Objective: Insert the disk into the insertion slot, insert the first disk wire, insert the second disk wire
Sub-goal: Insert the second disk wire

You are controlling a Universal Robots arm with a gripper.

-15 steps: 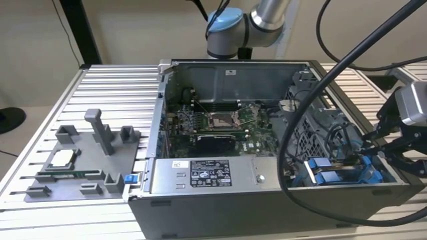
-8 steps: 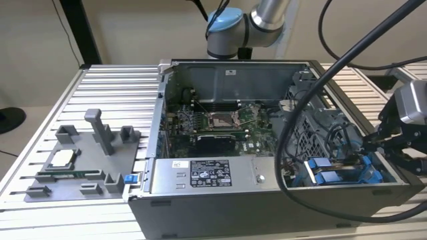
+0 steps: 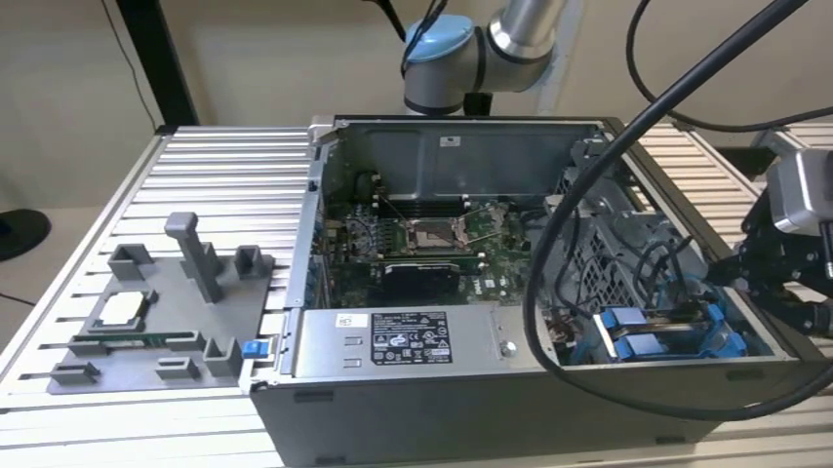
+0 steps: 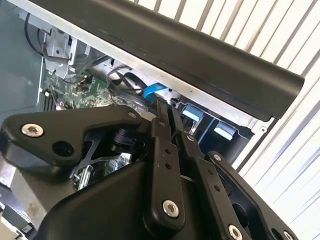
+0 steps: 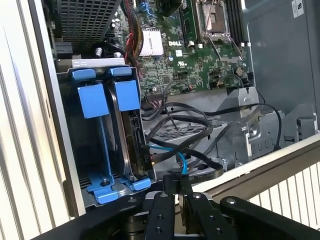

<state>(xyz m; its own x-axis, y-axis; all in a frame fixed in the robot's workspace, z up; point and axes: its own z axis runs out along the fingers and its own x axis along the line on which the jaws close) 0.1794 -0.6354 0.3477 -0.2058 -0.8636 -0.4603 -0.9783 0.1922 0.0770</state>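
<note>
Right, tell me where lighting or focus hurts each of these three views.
Exterior view: even light, though a soft black cable crosses the open grey computer case. Second wrist view: the black gripper looms dark, and the ribbed table looks washed out. First wrist view: the bright blue drive carriers look sharp.

A ribbed aluminium surface (image 3: pixel 221 166) is stretching across the scene, lying under even light. Behind it a plain beige wall (image 3: pixel 260 58) is standing, with a black post (image 3: pixel 156 58) rising before it.
</note>
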